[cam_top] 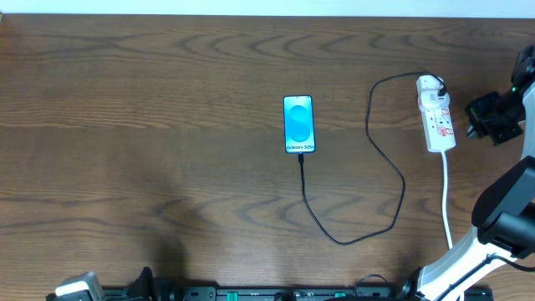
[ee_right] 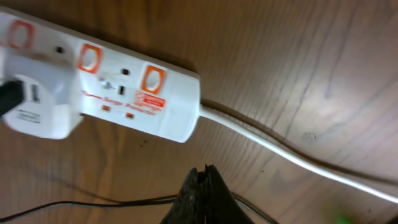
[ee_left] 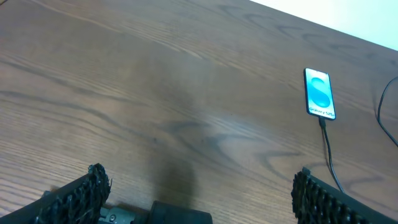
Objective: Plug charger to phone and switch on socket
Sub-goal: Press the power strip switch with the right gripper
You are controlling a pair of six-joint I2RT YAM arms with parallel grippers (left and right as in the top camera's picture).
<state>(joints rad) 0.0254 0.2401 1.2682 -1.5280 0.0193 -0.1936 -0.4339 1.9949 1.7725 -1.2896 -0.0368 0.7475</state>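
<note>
Right gripper (ee_right: 203, 174) (closed); phone (cam_top: 299, 124) reads "Galaxy S25".

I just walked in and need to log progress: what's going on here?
The charger looks plugged into the bottom end of the phone, and its other end runs to the white plug on the socket. The right claw, shut, hovers beside the socket without touching it, probably about to press a switch. I cannot tell whether any switch is on. The left claw is open and idle, far from the phone.
</note>
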